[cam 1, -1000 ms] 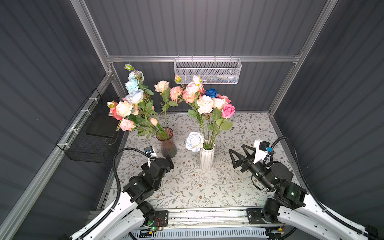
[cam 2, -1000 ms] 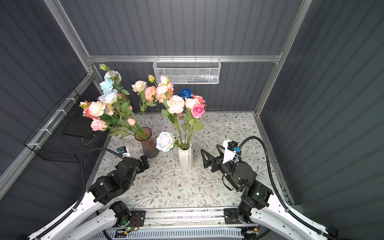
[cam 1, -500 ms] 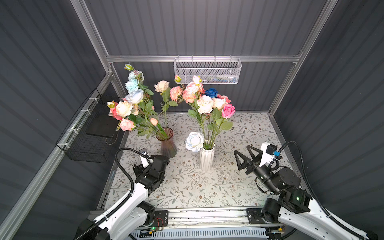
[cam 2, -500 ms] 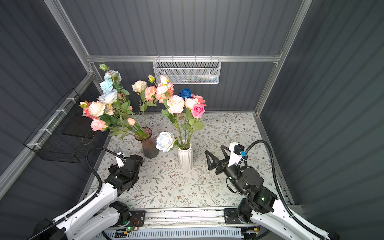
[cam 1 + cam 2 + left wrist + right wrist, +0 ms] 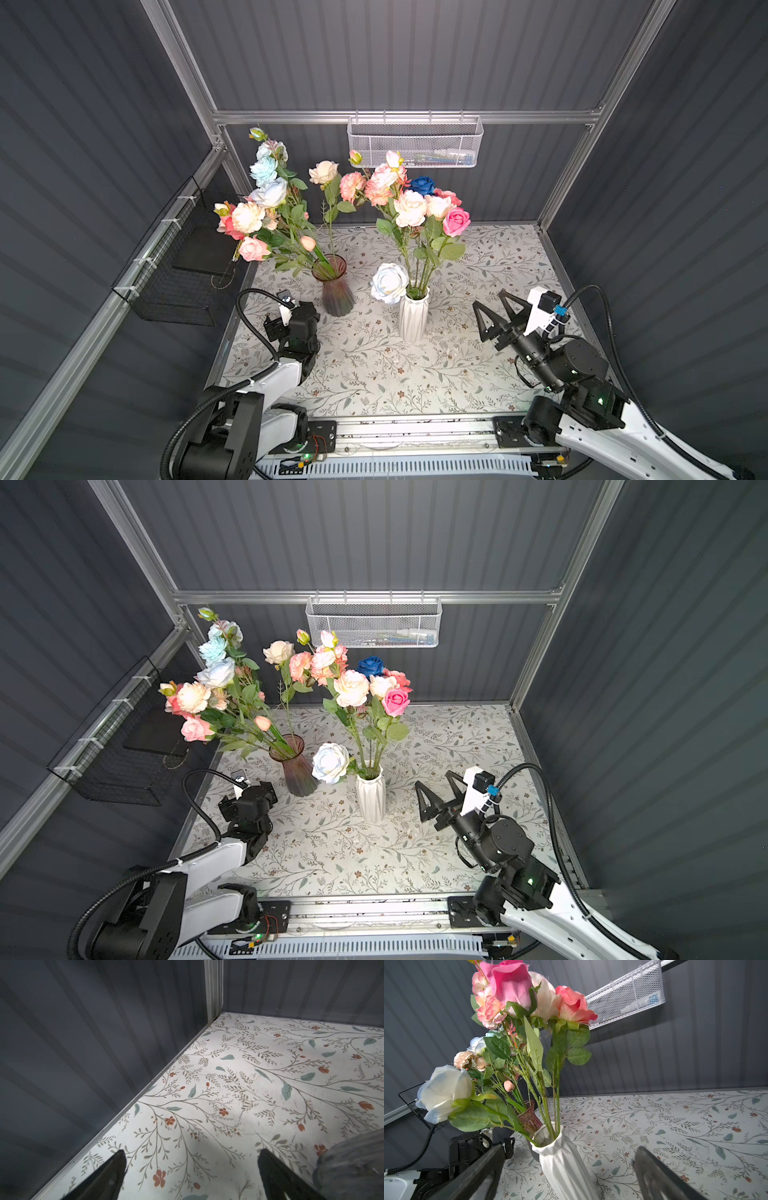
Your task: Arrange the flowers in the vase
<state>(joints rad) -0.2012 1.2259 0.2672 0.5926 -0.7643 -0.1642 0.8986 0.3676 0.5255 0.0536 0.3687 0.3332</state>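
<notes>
A white ribbed vase (image 5: 413,316) (image 5: 371,798) (image 5: 564,1167) stands mid-table and holds pink, peach, cream and dark blue flowers (image 5: 415,203) (image 5: 361,683) (image 5: 512,987). A pale blue-white rose (image 5: 388,282) (image 5: 446,1093) droops by its rim. A brown-pink glass vase (image 5: 336,291) (image 5: 297,771) (image 5: 353,1159) holds more flowers (image 5: 266,199) leaning left. My right gripper (image 5: 489,298) (image 5: 433,778) (image 5: 569,1148) is open and empty, right of the white vase. My left gripper (image 5: 191,1153) is open over bare table, with its wrist (image 5: 297,324) front-left of the glass vase.
A white mesh basket (image 5: 415,141) hangs on the back wall. A black wire basket (image 5: 174,274) hangs on the left wall. Dark ribbed walls close in three sides of the floral tabletop (image 5: 478,257). A metal rail (image 5: 415,432) runs along the front.
The left arm has drawn back from the glass vase to the left and come down closer to the table. The right gripper has moved only slightly to the right, away from the white vase.
</notes>
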